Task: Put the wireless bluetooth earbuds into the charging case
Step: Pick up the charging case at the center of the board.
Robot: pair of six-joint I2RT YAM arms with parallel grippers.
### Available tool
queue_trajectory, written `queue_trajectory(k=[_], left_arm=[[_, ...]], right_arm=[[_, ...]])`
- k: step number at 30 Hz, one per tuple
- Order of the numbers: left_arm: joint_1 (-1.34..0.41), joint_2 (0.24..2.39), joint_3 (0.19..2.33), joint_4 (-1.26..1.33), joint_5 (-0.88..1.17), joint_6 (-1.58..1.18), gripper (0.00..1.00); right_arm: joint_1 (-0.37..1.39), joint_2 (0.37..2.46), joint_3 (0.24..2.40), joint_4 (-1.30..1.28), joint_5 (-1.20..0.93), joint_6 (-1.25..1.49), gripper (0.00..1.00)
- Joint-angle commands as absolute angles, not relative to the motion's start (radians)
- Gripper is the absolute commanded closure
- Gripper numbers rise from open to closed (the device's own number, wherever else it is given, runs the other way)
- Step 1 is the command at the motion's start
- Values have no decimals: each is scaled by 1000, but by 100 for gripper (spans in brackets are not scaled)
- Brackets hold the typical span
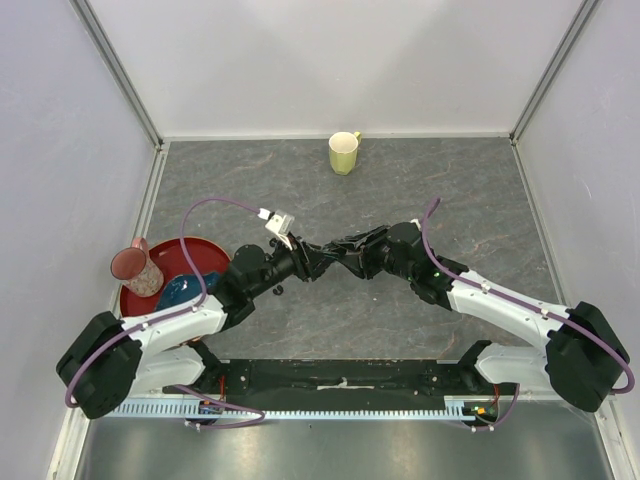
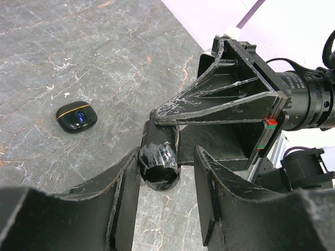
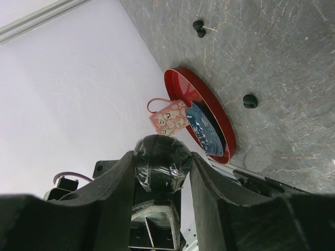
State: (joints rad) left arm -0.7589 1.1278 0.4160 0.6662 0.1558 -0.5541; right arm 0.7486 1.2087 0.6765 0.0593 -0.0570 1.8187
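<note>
Both arms meet above the middle of the table. My right gripper (image 3: 162, 161) (image 1: 338, 254) is shut on my left gripper's taped fingertip, held in the air. My left gripper (image 2: 168, 163) (image 1: 305, 260) faces it. Its jaws stand round the right gripper's taped fingertip, which lies against one finger with a gap to the other. A black case with an orange line (image 2: 76, 116) lies shut on the table. Two tiny black earbuds (image 3: 199, 29) lie on the table, and another small black piece (image 3: 250, 101) lies nearer the tray.
A red tray (image 1: 128, 302) at the left holds a pink patterned cup (image 1: 134, 266) and a blue crumpled thing (image 1: 181, 290). A pale yellow mug (image 1: 344, 152) stands at the back. White walls close off the table on three sides.
</note>
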Motion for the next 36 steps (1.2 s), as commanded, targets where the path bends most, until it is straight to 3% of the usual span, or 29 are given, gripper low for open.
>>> queue_trajectory(k=[1, 11, 16, 21, 23, 26, 27, 28, 30, 33, 36], left_arm=[[-767, 1147, 457, 738, 163, -569, 50], [-767, 1183, 471, 762, 156, -566, 53], [-765, 1203, 476, 772, 169, -566, 76], [-765, 1206, 468, 776, 186, -566, 91], [-765, 1198, 462, 781, 189, -566, 97], [-767, 1166, 445, 782, 192, -554, 98], [-765, 1155, 434, 784, 195, -545, 98], [-767, 1143, 428, 781, 193, -529, 98], [-765, 1102, 410, 781, 192, -509, 98], [-764, 1028, 391, 756, 189, -456, 98], [-764, 945, 382, 713, 202, -379, 98]], right_arm=[[746, 1190, 683, 115, -77, 1833, 100], [746, 1193, 678, 120, -89, 1829, 100], [746, 1200, 673, 127, -97, 1828, 100], [746, 1197, 675, 135, -104, 1806, 100], [747, 1192, 675, 146, -109, 1767, 93], [742, 1171, 689, 156, -95, 1668, 74], [744, 1161, 690, 158, -88, 1648, 65], [741, 1152, 692, 170, -81, 1623, 49], [739, 1117, 692, 175, -65, 1550, 32], [735, 1069, 693, 152, -51, 1455, 21], [720, 1031, 693, 153, -72, 1360, 18]])
